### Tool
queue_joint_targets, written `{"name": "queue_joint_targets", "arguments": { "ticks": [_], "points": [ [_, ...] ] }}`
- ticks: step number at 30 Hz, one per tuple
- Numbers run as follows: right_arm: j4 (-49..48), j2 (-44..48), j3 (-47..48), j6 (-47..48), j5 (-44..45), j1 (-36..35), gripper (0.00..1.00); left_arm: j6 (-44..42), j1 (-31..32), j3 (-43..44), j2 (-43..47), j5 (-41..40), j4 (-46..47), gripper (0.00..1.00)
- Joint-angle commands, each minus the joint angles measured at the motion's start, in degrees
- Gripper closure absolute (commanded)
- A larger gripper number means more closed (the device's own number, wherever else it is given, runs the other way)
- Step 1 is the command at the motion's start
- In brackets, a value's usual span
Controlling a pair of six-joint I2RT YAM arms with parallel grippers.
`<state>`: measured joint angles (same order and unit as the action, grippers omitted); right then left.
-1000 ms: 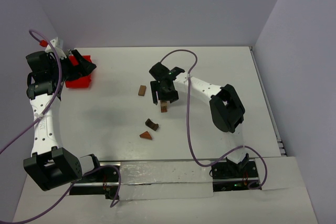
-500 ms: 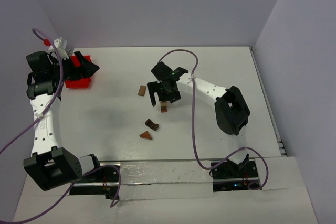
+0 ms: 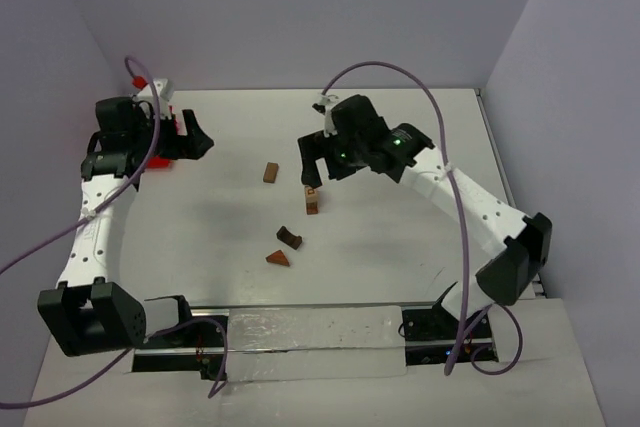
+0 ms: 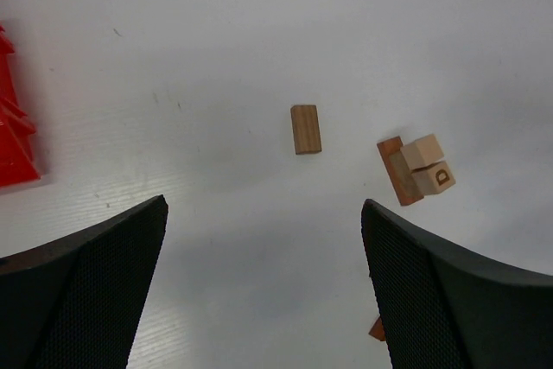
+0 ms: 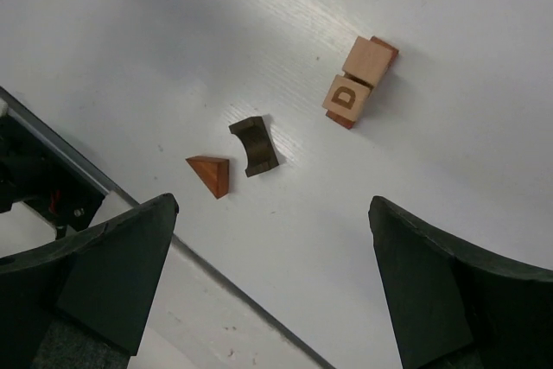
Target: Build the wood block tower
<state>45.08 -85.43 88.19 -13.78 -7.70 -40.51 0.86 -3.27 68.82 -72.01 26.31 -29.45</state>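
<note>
High above the bench [image 3: 420,247] with its jaws spread wide and nothing between them, the right hand [image 3: 318,165] is rising away from the wood block tower [image 3: 312,197]. The tower stands near the middle of the bench as a reddish-brown base carrying two pale cubes, one marked D. Whether those cubes sit side by side or one on the other is hard to tell. The left hand [image 3: 195,137] is also wide and empty, held out by the red tray [image 4: 13,127] and well apart from the stack. Three pieces lie loose: a tan block [image 3: 270,172] beside the tower, then a dark arch [image 3: 289,237] and a wedge [image 3: 278,258] nearer the arms. The step in hand looks like fetching the next piece. That calls for dropping squarely over one block, closing across its narrow sides and setting it down without nudging the stack, with the wedge likely saved for the cap.
</note>
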Motion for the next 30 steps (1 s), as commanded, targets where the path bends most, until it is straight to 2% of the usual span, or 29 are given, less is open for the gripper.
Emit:
{"name": "queue_joint_targets", "arguments": {
  "ticks": [1, 3, 6, 8, 11, 15, 18, 23, 30],
  "points": [
    [-1.4, 5.4, -4.5, 4.3, 0.0, 5.6, 0.0, -6.4, 6.9, 1.9, -5.5, -8.4, -0.4, 0.05],
    [-2.1, 7.1, -6.9, 5.0, -0.7, 7.8, 0.0, -10.1, 9.1, 2.9, -8.4, -9.4, -0.7, 0.05],
    [-3.2, 9.4, -10.7, 5.8, -2.4, 11.2, 0.0, -17.5, 9.5, 5.9, -11.9, -4.1, -2.4, 0.05],
    [-3.7, 10.6, -13.2, 6.4, -3.8, 12.4, 0.0, -26.9, 9.7, 8.7, -15.8, -1.3, -5.5, 0.06],
    [-4.2, 11.3, -15.2, 6.8, -4.1, 14.6, 0.0, -47.1, 10.0, 15.2, -23.1, 5.9, -14.2, 0.08],
    [-3.9, 11.1, -15.6, 6.9, -5.3, 16.4, 0.0, -61.9, 10.6, 28.5, -37.0, 9.3, -27.0, 0.11],
    [-3.8, 10.9, -15.7, 6.9, -5.8, 17.4, 0.0, -69.7, 10.8, 36.9, -43.5, 11.7, -31.4, 0.12],
    [-3.3, 10.0, -15.8, 7.1, -6.4, 18.4, 0.0, -77.7, 14.1, 36.0, -48.6, 10.1, -29.1, 0.12],
    [-2.7, 8.1, -15.4, 7.5, -6.5, 18.8, 0.0, -82.5, 17.8, 37.6, -55.0, 11.4, -29.2, 0.13]
  ]
}}
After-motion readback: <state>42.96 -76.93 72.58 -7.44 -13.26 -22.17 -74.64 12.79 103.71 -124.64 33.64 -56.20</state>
